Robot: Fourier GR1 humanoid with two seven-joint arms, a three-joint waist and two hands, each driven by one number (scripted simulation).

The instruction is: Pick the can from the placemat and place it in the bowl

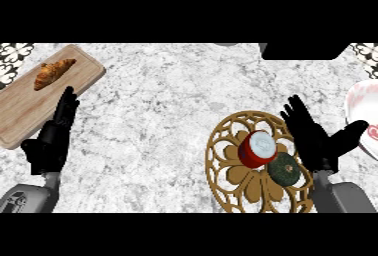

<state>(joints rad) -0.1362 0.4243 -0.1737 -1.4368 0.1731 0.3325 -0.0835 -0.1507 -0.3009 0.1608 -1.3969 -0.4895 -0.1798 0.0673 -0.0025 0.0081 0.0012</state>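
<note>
While the right hand [316, 139] hovers open and empty, fingers straight, the red can [256, 149] lies tilted on the round placemat [225, 150] just to its left, touching a dark green fruit [283, 169]. To its right sits the bowl [362, 107]. Far left, the left hand [52, 140] rests open beside a cutting board [29, 107] carrying a croissant [53, 72].

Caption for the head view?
Right hand open beside the red can on the placemat; bowl at right.
</note>
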